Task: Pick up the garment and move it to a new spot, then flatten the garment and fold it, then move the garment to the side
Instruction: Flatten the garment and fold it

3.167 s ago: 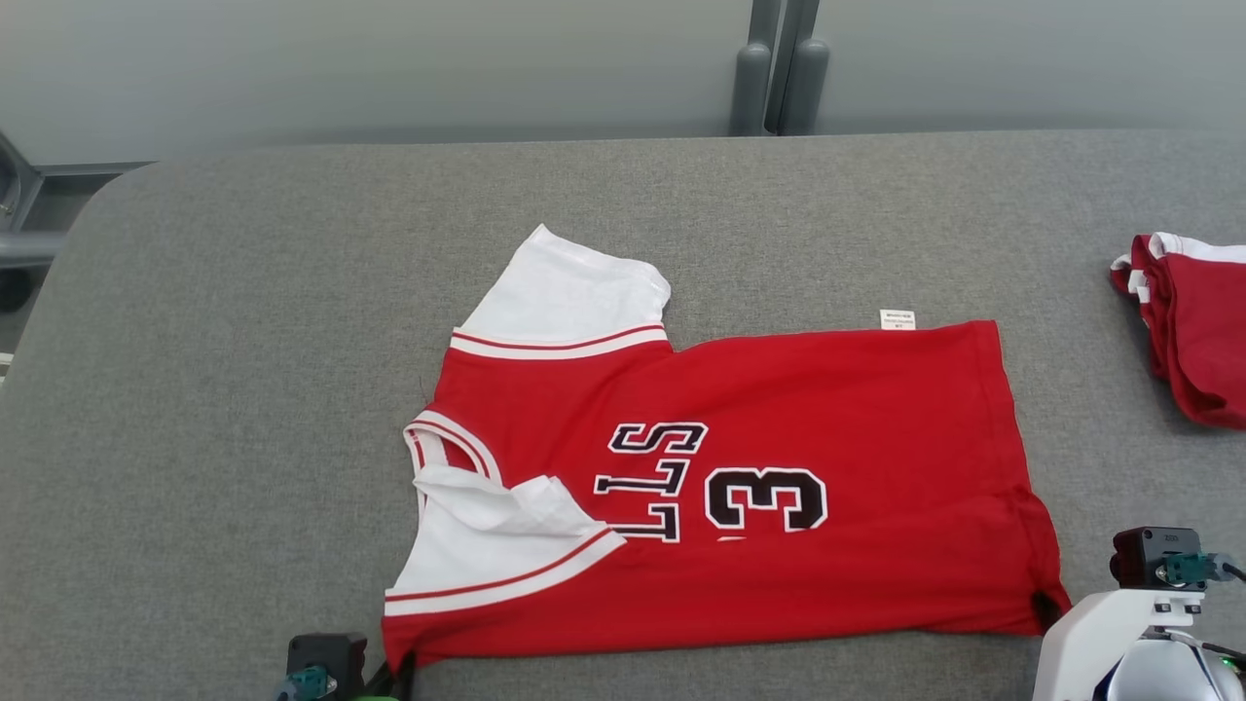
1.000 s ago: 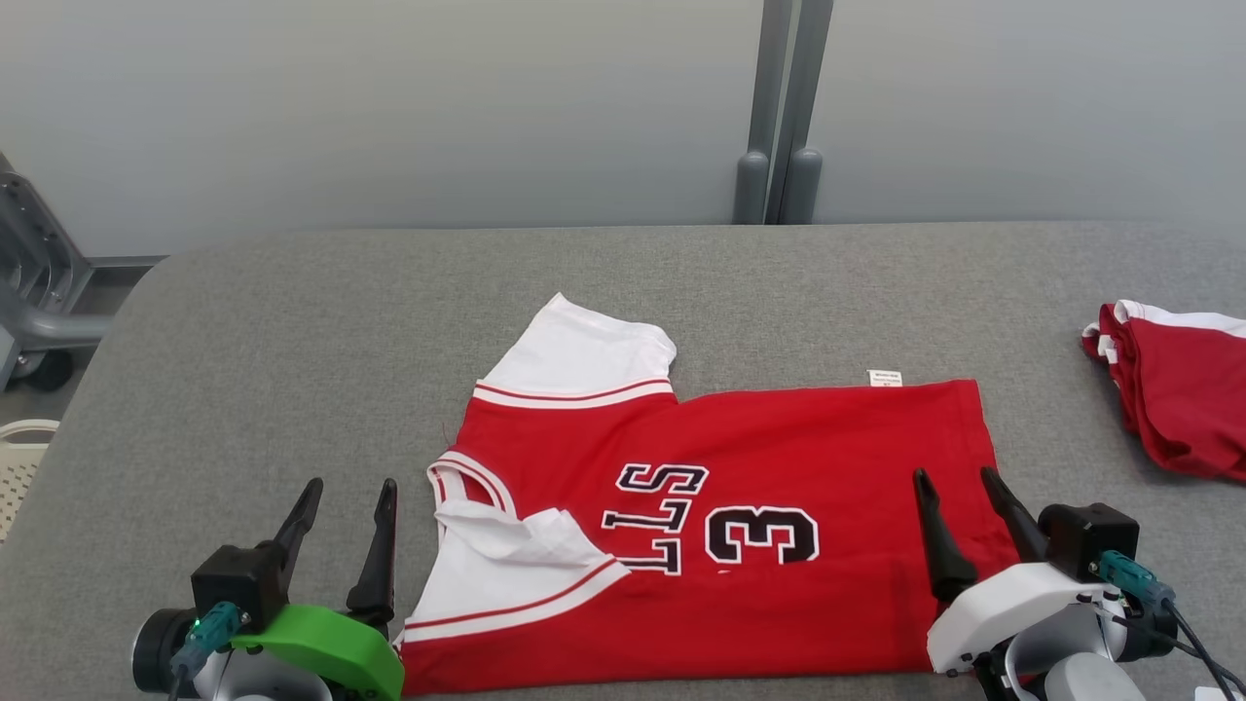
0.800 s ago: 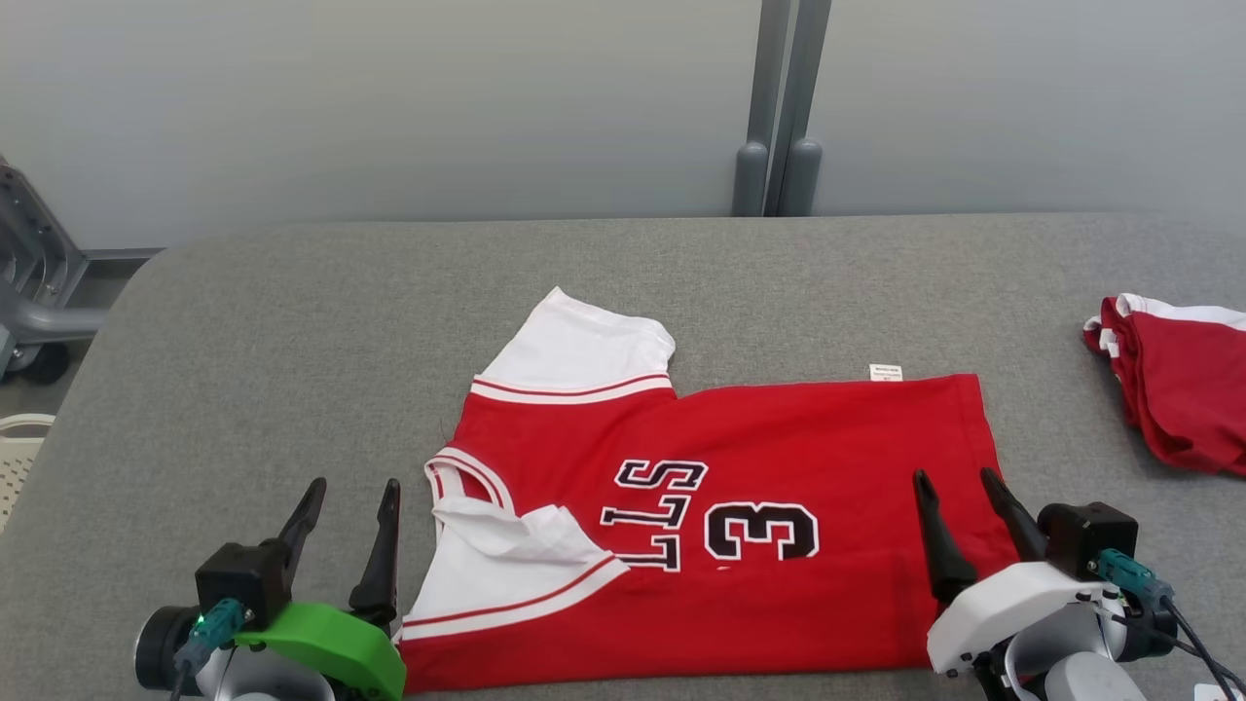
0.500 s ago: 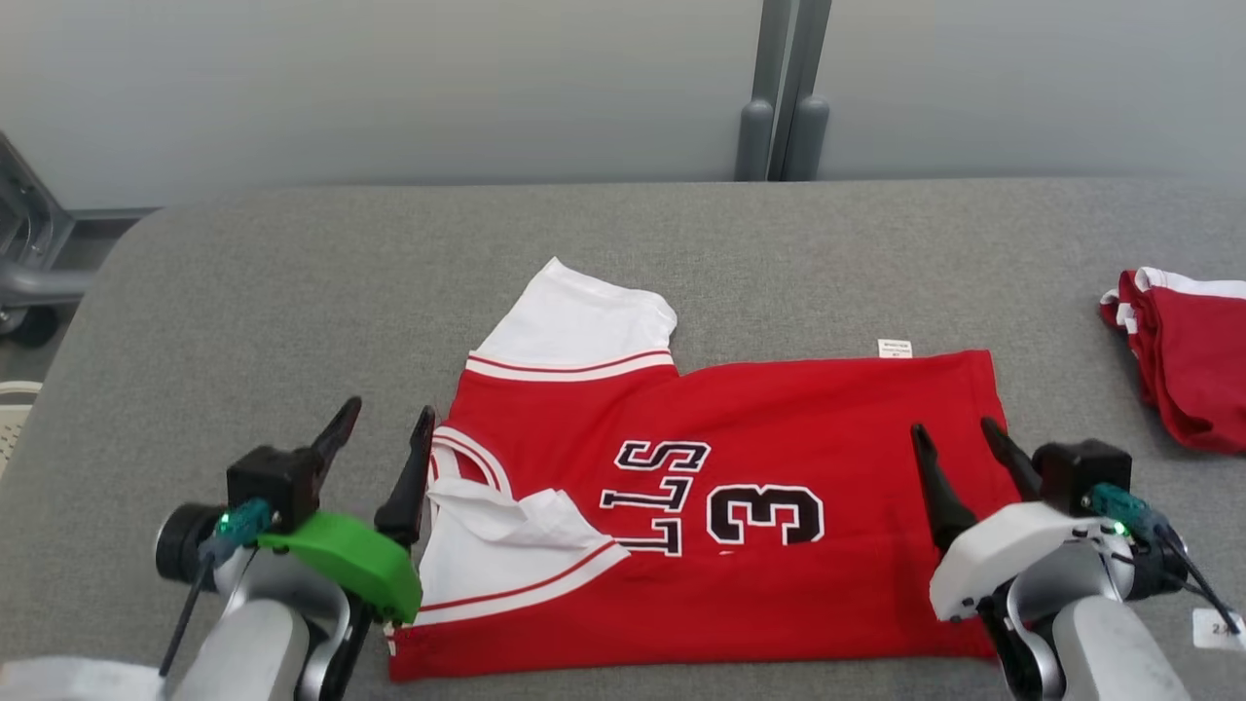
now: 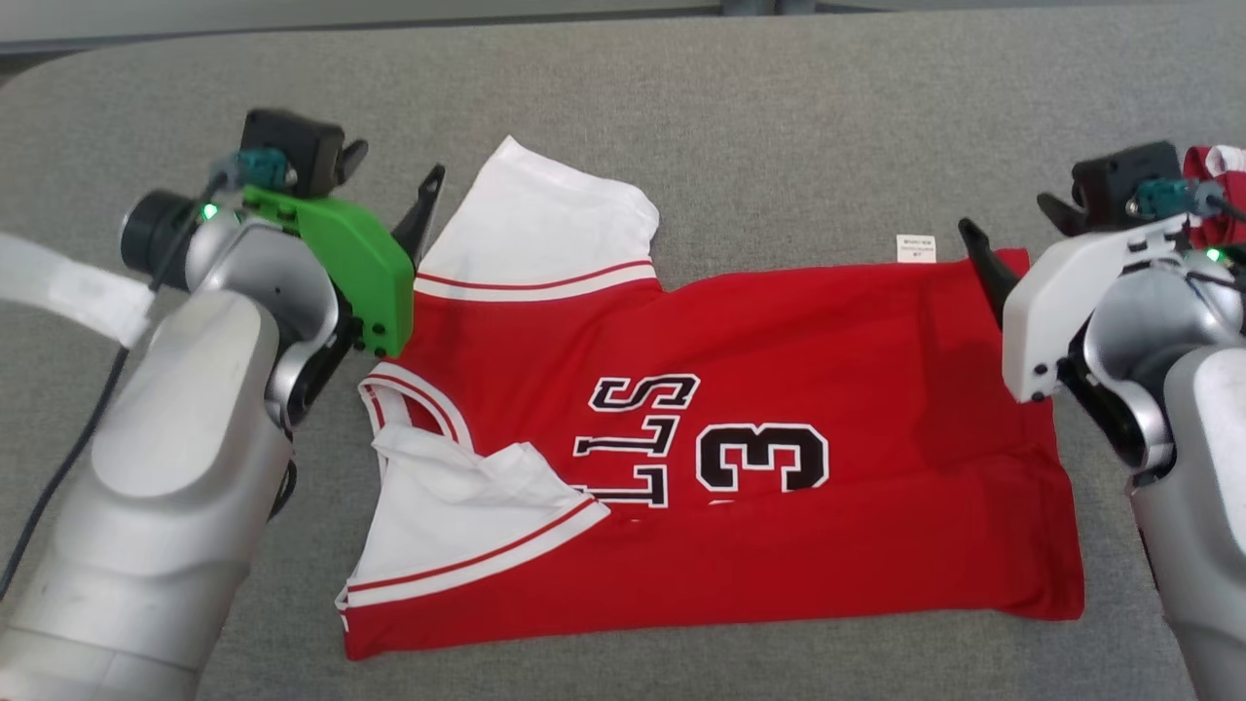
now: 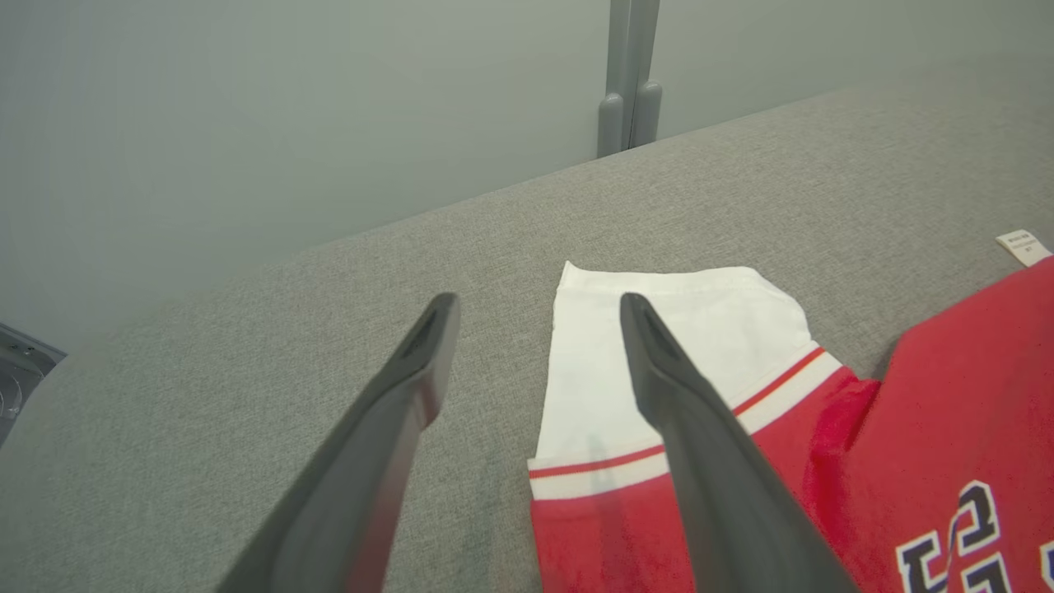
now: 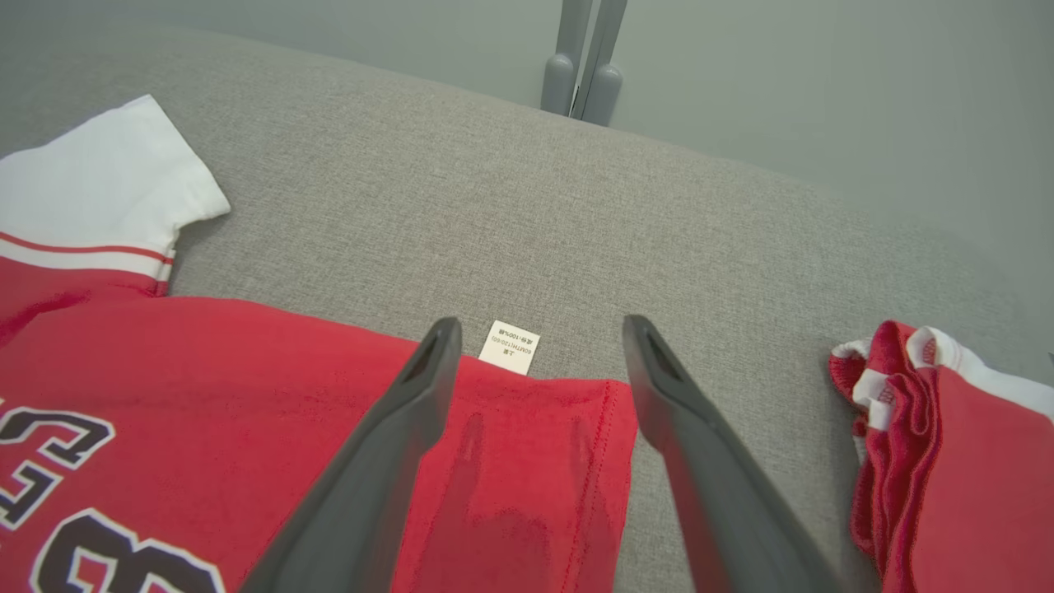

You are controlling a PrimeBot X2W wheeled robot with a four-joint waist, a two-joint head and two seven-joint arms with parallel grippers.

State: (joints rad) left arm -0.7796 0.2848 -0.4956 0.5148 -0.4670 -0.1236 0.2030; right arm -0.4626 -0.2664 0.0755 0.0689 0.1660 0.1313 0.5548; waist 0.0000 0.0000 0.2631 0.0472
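Observation:
A red jersey, the garment (image 5: 779,370), lies flat on the grey table (image 5: 730,97), collar to the left and hem to the right. It has white sleeves and black lettering. My left gripper (image 5: 394,166) is open beside the far white sleeve (image 5: 545,219). In the left wrist view that left gripper (image 6: 537,303) has one finger over the sleeve (image 6: 659,362) and the other over bare table. My right gripper (image 5: 1005,214) is open at the far hem corner. In the right wrist view the right gripper (image 7: 541,323) straddles the corner of the garment (image 7: 247,379) by its white label (image 7: 510,347).
A folded red and white pile (image 5: 1217,185) lies at the far right, close to my right wrist, also seen as a pile (image 7: 947,445) in the right wrist view. A grey wall with a post (image 6: 627,74) stands behind the table's far edge.
The head camera has tipped down. Both arms have reached forward from the near edge to the garment's far side, left to the sleeve, right to the hem corner. Both grippers have opened.

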